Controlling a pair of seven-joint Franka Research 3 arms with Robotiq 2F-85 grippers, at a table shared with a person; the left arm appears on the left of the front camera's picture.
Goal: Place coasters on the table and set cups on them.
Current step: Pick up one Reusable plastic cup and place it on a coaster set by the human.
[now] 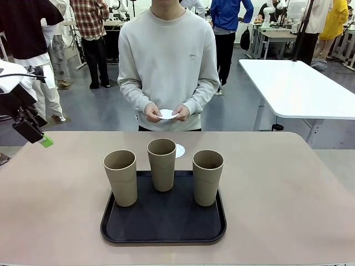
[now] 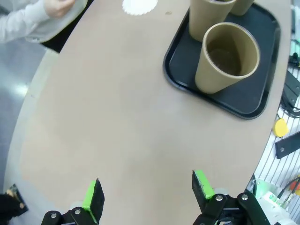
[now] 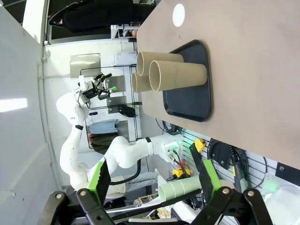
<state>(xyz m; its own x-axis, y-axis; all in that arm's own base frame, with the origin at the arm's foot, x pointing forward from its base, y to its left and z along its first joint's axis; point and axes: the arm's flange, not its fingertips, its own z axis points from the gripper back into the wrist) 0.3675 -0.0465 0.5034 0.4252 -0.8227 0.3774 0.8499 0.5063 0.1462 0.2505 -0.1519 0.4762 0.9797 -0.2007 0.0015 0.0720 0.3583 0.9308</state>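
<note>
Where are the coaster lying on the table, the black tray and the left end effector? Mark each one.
coaster on the table (image 3: 178, 15), right wrist view, its middle.
black tray (image 1: 166, 221), front view, bare floor near its front rim.
left end effector (image 2: 146, 187), left wrist view, midway between its fingertips.

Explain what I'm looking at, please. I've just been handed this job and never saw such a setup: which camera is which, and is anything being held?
The wide picture comes from a fixed camera between two robot arms, looking across the table at a person. The other two come from a camera on each wrist, looking along that arm's two green-tipped fingers; the right one is rolled sideways. The left gripper and the right gripper are both open and hold nothing. On the table a black tray carries three tan cups. One white coaster lies on the table just beyond the tray. The person's hands hold a second coaster.
</note>
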